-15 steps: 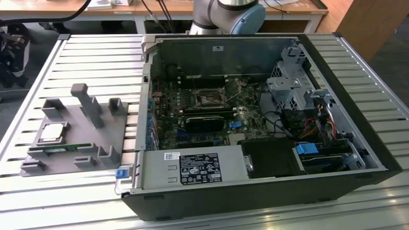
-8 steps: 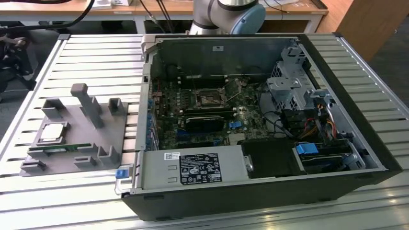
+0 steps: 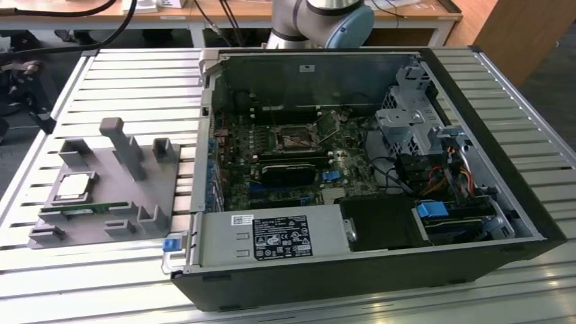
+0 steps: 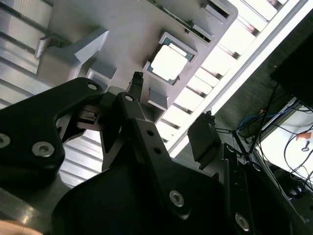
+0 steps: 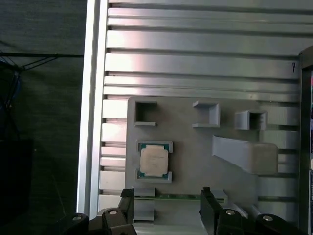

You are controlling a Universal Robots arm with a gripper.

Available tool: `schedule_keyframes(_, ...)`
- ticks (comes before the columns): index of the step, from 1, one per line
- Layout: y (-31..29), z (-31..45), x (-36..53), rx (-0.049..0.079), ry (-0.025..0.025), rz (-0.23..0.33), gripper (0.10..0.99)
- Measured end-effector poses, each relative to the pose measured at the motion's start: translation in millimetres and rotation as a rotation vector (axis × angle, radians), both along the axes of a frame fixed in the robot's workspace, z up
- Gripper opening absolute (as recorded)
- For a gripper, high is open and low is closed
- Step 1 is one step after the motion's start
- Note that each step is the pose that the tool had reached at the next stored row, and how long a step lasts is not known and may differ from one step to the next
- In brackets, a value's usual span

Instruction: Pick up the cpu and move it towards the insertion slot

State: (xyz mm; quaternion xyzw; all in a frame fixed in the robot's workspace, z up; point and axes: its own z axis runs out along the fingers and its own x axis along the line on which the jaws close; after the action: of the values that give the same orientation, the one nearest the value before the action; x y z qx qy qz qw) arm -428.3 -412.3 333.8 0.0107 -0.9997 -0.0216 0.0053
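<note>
A slatted aluminium worktop (image 3: 135,74) carries everything, with wooden desks and cables behind it. In the exterior view I see an open computer case (image 3: 504,101) lying on its side. Its dark green circuit board (image 3: 270,169) faces up, and the insertion slot (image 3: 295,140) sits on that board, a dark square in a silvery frame. The base of the arm (image 3: 324,20) rises behind the case. Towards the exterior view's left, beside the case, a grey fixture (image 3: 144,202) rests on the slats. The cpu (image 3: 74,185) lies flat in a pocket of it, well apart from the slot. A thin green circuit strip (image 3: 90,209) lies in the fixture just beside the cpu.

In the second wrist view the end effector (image 4: 173,95) hangs above the fixture (image 4: 112,24) with its two black fingers (image 4: 138,83) spread wide and nothing between them. The cpu (image 4: 168,63) sits untouched in its pocket, near one fingertip.

In the first wrist view I look straight down on the fixture (image 5: 195,147). The cpu (image 5: 154,161) lies square in its pocket, shiny top up. The end effector (image 5: 167,192) is wide open and empty, with its fingertips (image 5: 208,196) near the green strip (image 5: 181,197) and clear of the chip.
</note>
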Motion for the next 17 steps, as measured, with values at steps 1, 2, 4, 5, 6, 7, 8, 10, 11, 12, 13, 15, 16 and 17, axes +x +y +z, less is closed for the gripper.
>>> schedule_keyframes(1, -0.2, -1.2, 0.0, 0.000, 0.0006, 0.000, 0.647)
schedule_keyframes(2, -0.5, -2.4, 0.0, 0.000, 0.0020, 0.000, 0.647)
schedule_keyframes(4, -1.0, -5.3, 0.0, 0.000, 0.0059, 0.000, 0.647)
schedule_keyframes(5, -1.2, -6.6, 0.0, 0.000, 0.0080, 0.001, 0.647)
schedule_keyframes(6, -1.3, -7.9, 0.0, 0.000, 0.0108, 0.001, 0.647)
schedule_keyframes(7, -1.4, -9.3, 0.0, 0.000, 0.0145, 0.001, 0.647)
schedule_keyframes(8, -1.6, -10.8, 0.0, 0.000, 0.0189, 0.001, 0.647)
schedule_keyframes(10, -1.7, -13.6, 0.0, 0.000, 0.0273, 0.002, 0.647)
schedule_keyframes(11, -1.7, -14.8, 0.0, 0.000, 0.0304, 0.002, 0.647)
schedule_keyframes(12, -1.7, -15.8, 0.0, 0.000, 0.0329, 0.002, 0.647)
schedule_keyframes(13, -1.8, -16.5, 0.0, 0.000, 0.0340, 0.002, 0.647)
schedule_keyframes(15, -2.0, -18.1, -0.1, 0.000, 0.0341, 0.002, 0.647)
schedule_keyframes(16, -2.3, -19.1, -0.4, 0.000, 0.0342, 0.002, 0.647)
schedule_keyframes(17, -2.6, -20.2, -0.6, 0.000, 0.0342, 0.002, 0.647)
